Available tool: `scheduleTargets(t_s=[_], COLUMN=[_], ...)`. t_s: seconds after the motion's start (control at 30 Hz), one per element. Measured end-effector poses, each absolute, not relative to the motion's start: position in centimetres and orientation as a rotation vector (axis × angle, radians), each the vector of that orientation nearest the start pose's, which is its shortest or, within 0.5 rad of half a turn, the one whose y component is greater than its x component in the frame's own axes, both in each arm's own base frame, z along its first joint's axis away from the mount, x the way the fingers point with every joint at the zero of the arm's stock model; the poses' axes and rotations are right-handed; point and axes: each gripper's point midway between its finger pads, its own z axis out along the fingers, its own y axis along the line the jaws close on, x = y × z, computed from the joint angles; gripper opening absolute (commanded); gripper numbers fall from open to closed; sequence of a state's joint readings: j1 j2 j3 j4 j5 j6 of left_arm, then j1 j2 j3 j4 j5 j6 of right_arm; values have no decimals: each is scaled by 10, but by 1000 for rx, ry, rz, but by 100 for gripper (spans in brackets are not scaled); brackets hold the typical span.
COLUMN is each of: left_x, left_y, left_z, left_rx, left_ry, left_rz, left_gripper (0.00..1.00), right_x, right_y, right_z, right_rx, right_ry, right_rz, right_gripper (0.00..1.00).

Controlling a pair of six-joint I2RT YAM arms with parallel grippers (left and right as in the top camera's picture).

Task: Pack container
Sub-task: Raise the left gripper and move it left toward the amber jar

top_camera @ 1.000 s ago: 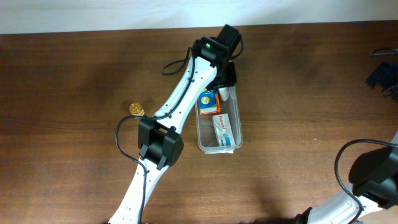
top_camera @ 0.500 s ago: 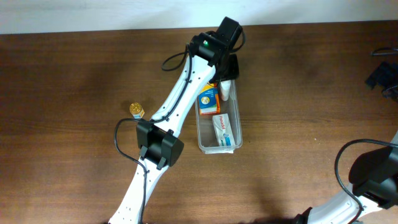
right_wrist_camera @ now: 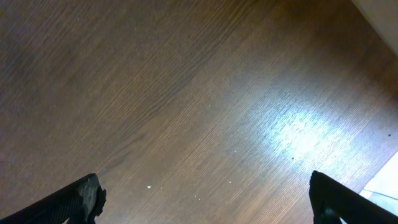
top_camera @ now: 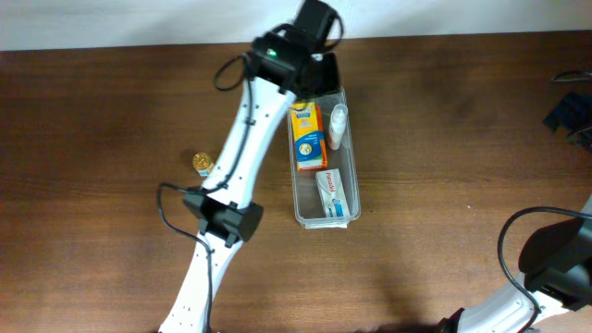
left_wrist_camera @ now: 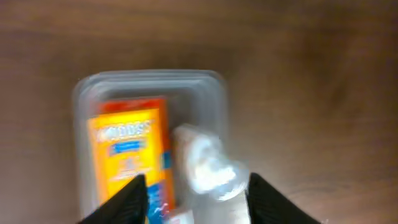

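The container (top_camera: 355,190) is a long clear bin in the middle of the table. It holds an orange box (top_camera: 308,136), a white bottle (top_camera: 338,126) lying beside it, and a white and blue box (top_camera: 332,193) at the near end. My left gripper (top_camera: 322,76) hovers over the container's far end, open and empty. In the left wrist view the container's far rim (left_wrist_camera: 149,79), the orange box (left_wrist_camera: 127,155) and the white bottle (left_wrist_camera: 208,165) lie below my left gripper (left_wrist_camera: 199,205). My right gripper (right_wrist_camera: 214,199) is open wide over bare wood.
A small gold object (top_camera: 202,162) lies on the table left of the container. My right gripper shows at the right edge. The right arm (top_camera: 555,264) is at the lower right. A white wall borders the table's far edge.
My left gripper has risen and drawn back toward the far edge, away from the bin. The white bottle stays in the bin and the orange box is now uncovered.
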State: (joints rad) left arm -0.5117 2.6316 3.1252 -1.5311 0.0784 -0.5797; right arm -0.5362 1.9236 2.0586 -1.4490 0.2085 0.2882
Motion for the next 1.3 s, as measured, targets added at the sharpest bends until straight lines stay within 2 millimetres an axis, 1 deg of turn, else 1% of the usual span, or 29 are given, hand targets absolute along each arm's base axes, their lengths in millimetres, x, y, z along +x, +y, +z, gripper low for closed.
scheduleTargets(t_s=[0.03,0.07,0.13,0.17,0.2,0.23,0.27,0.3,0.47,0.6,0.67,0.73,0.83,0.9,0.97,1.03,1.1,1.17,1.23,1.3], left_x=[480,477,470,472,475,477,480,482,487,486,483,478,464,449,436,421,410,405,399,398], left_y=[-274,-264,-241,-234,-227,-220,-213,-206,-171,-143,-127,-103,-65,-40,-20,-5,5,9,11,11], left_z=[198,197,194,196,199,203,207,212,244,268,274,275,264,250,235,217,196,178,147,126], left_rx=[-72,-79,-88,-90,-94,-95,-93,-97,-48,-9,-3,-21,-78,-128,-172,-212,-245,-251,-206,-165], left_ry=[2719,2742,2793,2792,2783,2774,2763,2751,2676,2629,2630,2658,2739,2819,2891,2968,3048,3095,3159,3185], left_rz=[-440,-416,-353,-346,-343,-340,-336,-334,-313,-282,-255,-194,-82,-15,35,71,99,116,127,130], left_gripper=[59,65,67,68,71,79,92,99,99,99,100,99,99,99,100,99,100,99,99,99], right_x=[332,332,332,332,332,332,332,332,332,332,332,332,332,332,332,332,332,332,332,332], right_y=[-239,-239,-239,-239,-239,-239,-239,-239,-239,-239,-239,-239,-239,-239,-239,-239,-239,-239,-239,-239], right_z=[219,219,219,219,219,219,219,219,219,219,219,219,219,219,219,219,219,219,219,219], right_rx=[1195,1195,1195,1194,1195,1195,1194,1195,1195,1195,1195,1195,1195,1195,1195,1195,1195,1195,1194,1195], right_ry=[2635,2635,2635,2635,2635,2635,2635,2635,2635,2635,2635,2635,2635,2635,2635,2635,2635,2635,2635,2635], right_rz=[-346,-346,-346,-347,-346,-346,-347,-346,-347,-346,-346,-346,-346,-347,-347,-347,-346,-346,-346,-347], right_gripper=[98,98,98,98,98,98,98,98,98,98,98,98,98,98,98,98,98,98,98,98])
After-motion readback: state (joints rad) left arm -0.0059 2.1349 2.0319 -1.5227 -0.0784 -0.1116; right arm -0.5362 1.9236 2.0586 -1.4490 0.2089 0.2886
